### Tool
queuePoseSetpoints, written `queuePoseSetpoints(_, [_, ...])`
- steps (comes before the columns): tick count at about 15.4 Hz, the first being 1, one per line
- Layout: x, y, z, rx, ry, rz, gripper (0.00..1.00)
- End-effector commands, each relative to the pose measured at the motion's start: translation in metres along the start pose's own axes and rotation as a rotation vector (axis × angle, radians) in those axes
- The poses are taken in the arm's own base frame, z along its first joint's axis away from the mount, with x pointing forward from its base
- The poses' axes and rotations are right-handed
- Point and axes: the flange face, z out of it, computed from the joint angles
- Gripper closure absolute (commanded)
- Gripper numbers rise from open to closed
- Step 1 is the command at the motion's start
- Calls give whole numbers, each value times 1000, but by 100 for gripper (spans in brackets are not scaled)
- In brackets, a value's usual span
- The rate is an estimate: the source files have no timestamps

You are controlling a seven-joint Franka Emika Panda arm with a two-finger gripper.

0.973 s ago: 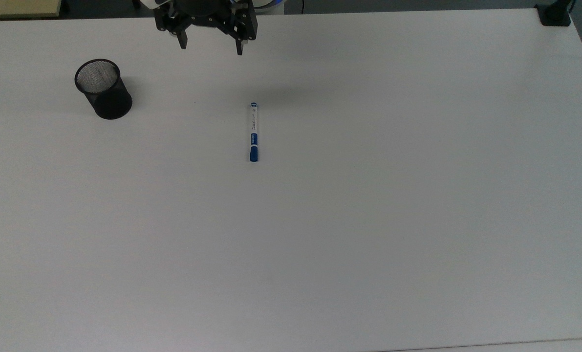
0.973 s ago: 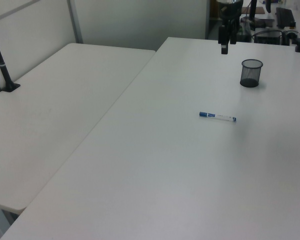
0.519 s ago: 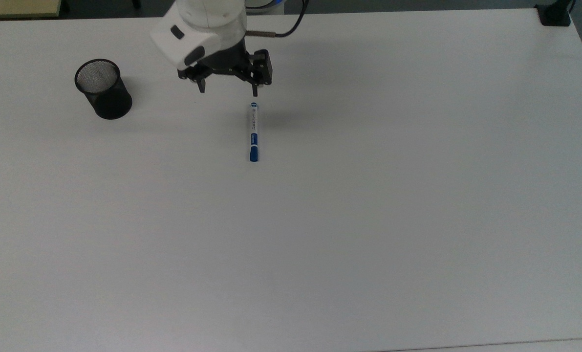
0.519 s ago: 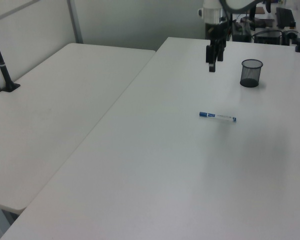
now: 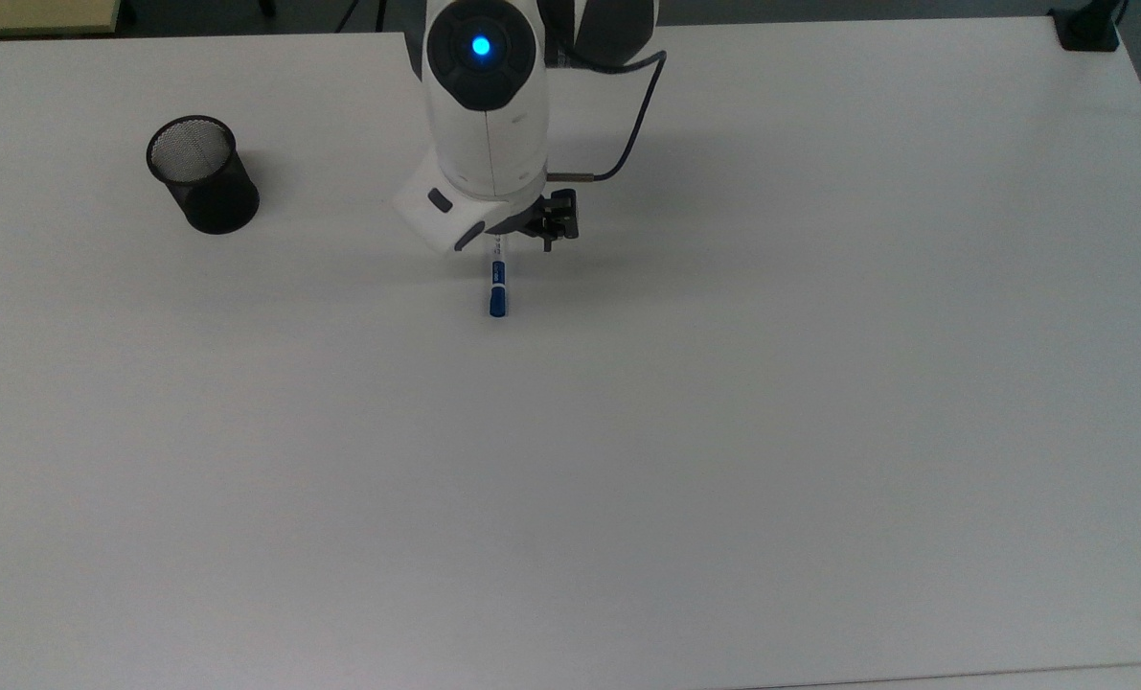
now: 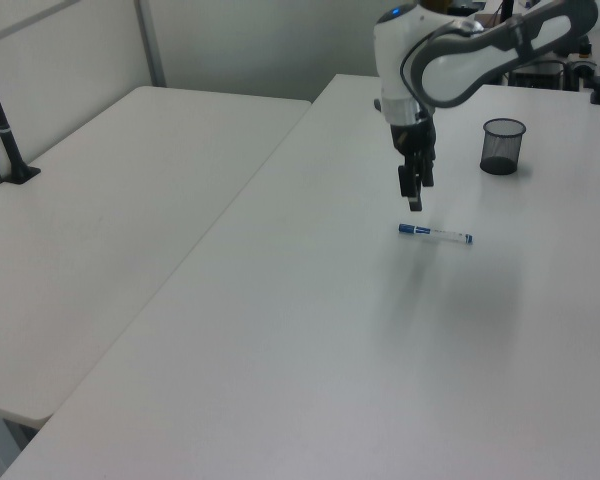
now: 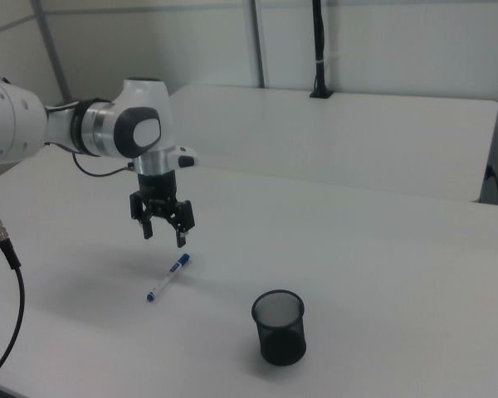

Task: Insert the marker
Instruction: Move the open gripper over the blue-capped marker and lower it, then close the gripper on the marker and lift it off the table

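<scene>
On the smooth white matte tabletop (image 5: 723,431) lies the marker (image 5: 498,287), a slim white-barrelled pen with a blue cap, flat on its side and untouched. Its cap end points toward the top view's bottom edge, and its other end is hidden beneath the robot's wrist. In the right view the whole pen shows, slanting from the blue cap at upper right to a small blue tip at lower left.

Above the marker hangs the black two-finger gripper (image 7: 163,234) of the glossy white arm (image 5: 486,115), fingers pointing down, spread apart and holding nothing. In the left view the fingertips are clear of the table, just above the pen's capped end.

A black wire-mesh cylindrical cup (image 5: 202,174) stands upright well apart from the marker, toward the top view's left. Its round mouth is open, and the fine mesh of its inner wall shows through, with nothing visible inside. In the right view it stands near the front edge.

A second white table (image 6: 100,220) adjoins along the left view's left.
</scene>
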Motion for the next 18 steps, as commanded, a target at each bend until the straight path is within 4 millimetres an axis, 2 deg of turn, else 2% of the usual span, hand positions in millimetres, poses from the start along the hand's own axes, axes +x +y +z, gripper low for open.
queuePoseSetpoints(1, [9, -9, 30, -21, 13, -8, 10])
queuePoseSetpoints(4, [17, -10, 47, -45, 20, 11, 13])
queuePoseSetpoints(7, [25, -14, 65, -59, 28, 12, 22])
queuePoseSetpoints(9, [27, -15, 67, -72, 43, 32, 29])
queuePoseSetpoints(15, [28, -15, 68, -86, 48, 25, 77])
queuePoseSetpoints(18, [28, -15, 67, -85, 50, 25, 91])
